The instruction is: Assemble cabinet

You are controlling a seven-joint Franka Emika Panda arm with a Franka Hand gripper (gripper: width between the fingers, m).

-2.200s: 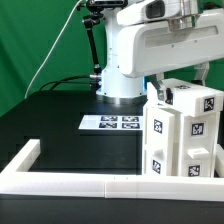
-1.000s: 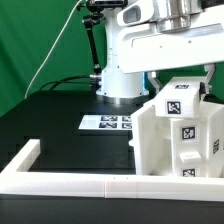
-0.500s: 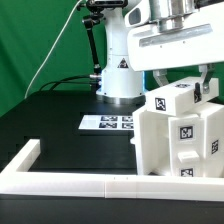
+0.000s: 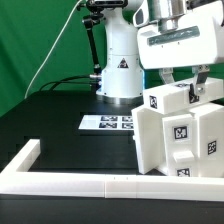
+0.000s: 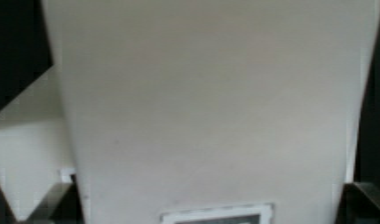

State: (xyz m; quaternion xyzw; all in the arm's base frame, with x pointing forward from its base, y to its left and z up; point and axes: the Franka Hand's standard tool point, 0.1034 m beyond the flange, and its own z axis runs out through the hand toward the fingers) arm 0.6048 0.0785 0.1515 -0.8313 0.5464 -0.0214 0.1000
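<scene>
The cabinet (image 4: 178, 138) is a matte white boxy body with black-and-white tags, standing at the exterior view's right just behind the border frame. My gripper (image 4: 184, 90) comes down onto its top block, one finger on each side of that block, and is shut on it. In the wrist view a broad white face of the cabinet (image 5: 213, 100) fills almost the whole picture, with the edge of one tag (image 5: 217, 214) showing. My fingertips show at the bottom left and bottom right of that view.
The marker board (image 4: 108, 123) lies flat on the black table near the arm's white base (image 4: 118, 78). A long low white border frame (image 4: 70, 181) runs along the table's near edge and turns up the exterior view's left. A green backdrop stands behind.
The cabinet has turned in my grip, so different tagged faces now point at the exterior camera. The wrist has swung round with it above the same spot.
</scene>
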